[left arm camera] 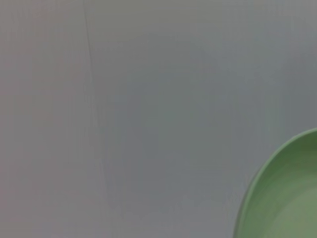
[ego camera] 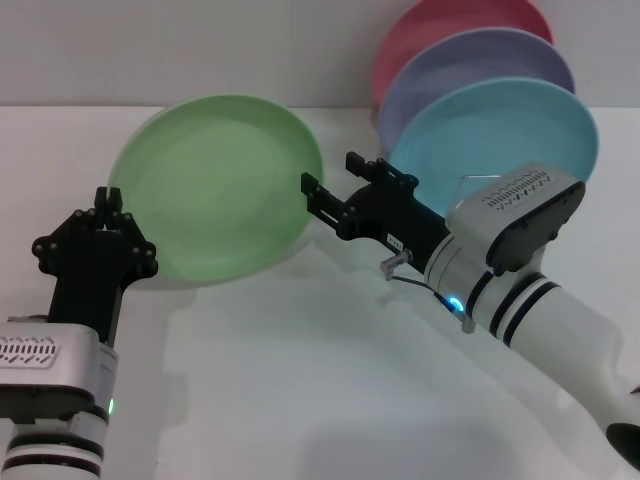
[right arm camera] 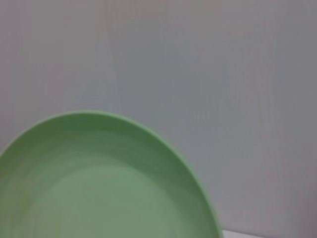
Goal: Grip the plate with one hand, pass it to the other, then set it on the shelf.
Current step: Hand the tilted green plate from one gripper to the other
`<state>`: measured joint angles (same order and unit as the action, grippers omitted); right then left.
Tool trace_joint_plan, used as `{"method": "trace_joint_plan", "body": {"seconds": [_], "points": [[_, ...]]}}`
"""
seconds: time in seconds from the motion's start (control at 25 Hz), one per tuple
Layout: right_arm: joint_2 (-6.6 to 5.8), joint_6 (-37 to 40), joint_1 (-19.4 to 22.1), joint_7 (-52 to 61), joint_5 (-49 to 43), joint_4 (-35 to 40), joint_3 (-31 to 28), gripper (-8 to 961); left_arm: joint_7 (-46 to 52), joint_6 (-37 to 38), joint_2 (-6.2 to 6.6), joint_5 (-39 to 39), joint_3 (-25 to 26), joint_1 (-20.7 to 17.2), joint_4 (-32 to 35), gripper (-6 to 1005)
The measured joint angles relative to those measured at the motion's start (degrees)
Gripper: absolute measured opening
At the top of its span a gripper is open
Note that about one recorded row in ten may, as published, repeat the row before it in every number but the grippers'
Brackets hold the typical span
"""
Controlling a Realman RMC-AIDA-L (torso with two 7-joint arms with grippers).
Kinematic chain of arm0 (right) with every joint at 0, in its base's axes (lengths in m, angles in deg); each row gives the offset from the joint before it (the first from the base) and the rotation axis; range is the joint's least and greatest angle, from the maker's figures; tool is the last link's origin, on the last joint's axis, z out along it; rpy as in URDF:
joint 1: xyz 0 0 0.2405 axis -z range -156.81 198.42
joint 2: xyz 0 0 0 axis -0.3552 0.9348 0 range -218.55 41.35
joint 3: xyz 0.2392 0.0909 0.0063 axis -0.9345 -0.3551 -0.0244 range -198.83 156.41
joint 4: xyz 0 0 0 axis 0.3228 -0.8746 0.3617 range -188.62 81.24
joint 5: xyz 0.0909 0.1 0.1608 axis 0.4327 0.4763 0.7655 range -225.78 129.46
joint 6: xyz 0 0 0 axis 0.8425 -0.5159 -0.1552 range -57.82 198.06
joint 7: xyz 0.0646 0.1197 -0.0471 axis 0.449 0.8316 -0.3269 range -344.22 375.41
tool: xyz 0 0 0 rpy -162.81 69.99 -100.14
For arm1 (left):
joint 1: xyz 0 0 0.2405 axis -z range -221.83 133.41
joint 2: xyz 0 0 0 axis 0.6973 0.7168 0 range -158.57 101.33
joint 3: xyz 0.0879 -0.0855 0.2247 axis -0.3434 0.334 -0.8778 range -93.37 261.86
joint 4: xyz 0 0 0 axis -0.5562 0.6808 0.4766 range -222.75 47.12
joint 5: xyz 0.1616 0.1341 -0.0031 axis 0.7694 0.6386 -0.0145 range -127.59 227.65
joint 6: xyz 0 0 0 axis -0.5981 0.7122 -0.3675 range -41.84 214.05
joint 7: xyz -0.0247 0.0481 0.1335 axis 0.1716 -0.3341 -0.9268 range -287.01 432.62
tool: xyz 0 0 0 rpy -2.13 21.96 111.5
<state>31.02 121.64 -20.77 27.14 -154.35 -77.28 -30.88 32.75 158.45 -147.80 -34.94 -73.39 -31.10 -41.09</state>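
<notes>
The light green plate (ego camera: 215, 190) hangs tilted above the white table, its face towards me. My left gripper (ego camera: 108, 208), on the arm with the green light, is shut on the plate's lower left rim. My right gripper (ego camera: 332, 183), on the white arm with black bands and a blue light, is at the plate's right rim with its fingers apart, one on either side of the edge. The plate also shows in the left wrist view (left arm camera: 287, 198) and in the right wrist view (right arm camera: 99, 183). The wire rack (ego camera: 468, 180) stands behind the right arm, mostly hidden.
A red plate (ego camera: 440, 25), a lavender plate (ego camera: 480, 62) and a sky-blue plate (ego camera: 500, 125) stand on edge in the rack at the back right. The white table (ego camera: 300, 380) spreads below the plate and both arms.
</notes>
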Motion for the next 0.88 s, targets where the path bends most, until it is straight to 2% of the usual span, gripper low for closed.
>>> {"method": "trace_joint_plan", "body": {"seconds": [0.64,0.88], "points": [[0.09,-0.19,-0.55,-0.04,0.00,0.21,-0.26,537,-0.97,0.52,0.00,-0.73,-0.74,0.05,0.82,67],[0.09,-0.69,-0.77,-0.04,0.03,0.22,-0.74,345,-0.99,0.52,0.00,-0.72,-0.74,0.09,0.82,68]]}}
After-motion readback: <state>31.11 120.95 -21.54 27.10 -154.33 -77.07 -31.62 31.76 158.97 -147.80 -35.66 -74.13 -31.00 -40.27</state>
